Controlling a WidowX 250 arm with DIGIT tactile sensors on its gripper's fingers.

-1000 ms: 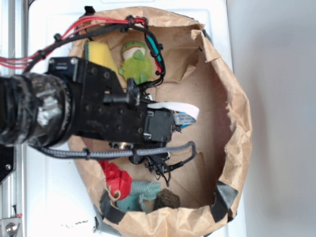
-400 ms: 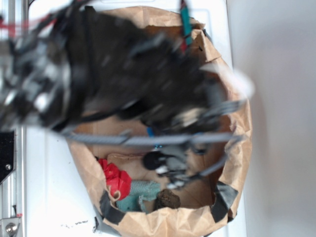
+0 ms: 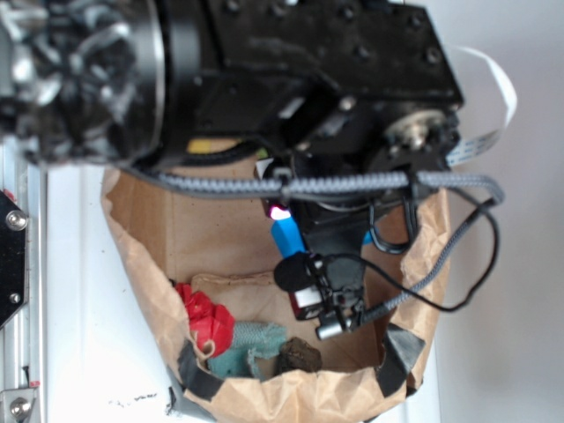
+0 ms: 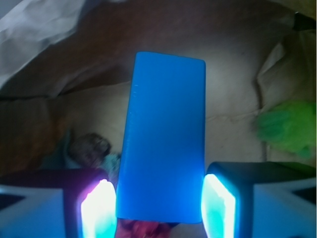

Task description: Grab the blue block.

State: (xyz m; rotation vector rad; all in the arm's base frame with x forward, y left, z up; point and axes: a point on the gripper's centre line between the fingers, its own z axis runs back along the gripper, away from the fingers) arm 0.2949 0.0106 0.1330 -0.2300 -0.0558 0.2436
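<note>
The blue block point(image 4: 163, 144) is a flat bright blue slab standing on end between my two glowing fingers. My gripper point(image 4: 158, 206) is shut on its lower end, with the left pad point(image 4: 99, 210) and the right pad point(image 4: 220, 208) pressed against its two long sides. In the exterior view the blue block point(image 3: 287, 236) hangs under the black arm, above the floor of the brown paper bag point(image 3: 132, 256). There my gripper point(image 3: 284, 216) is plainly visible below the arm, with a cable across it.
On the bag's floor lie a red object point(image 3: 207, 317), a teal cloth point(image 3: 251, 342) and a dark brown lump point(image 3: 300, 355). A green plush point(image 4: 287, 129) shows at the right of the wrist view. The bag's crumpled walls surround everything.
The arm has risen toward the camera and swung right, now filling the top of the view. The blue block has come up off the bag's floor with the gripper.
</note>
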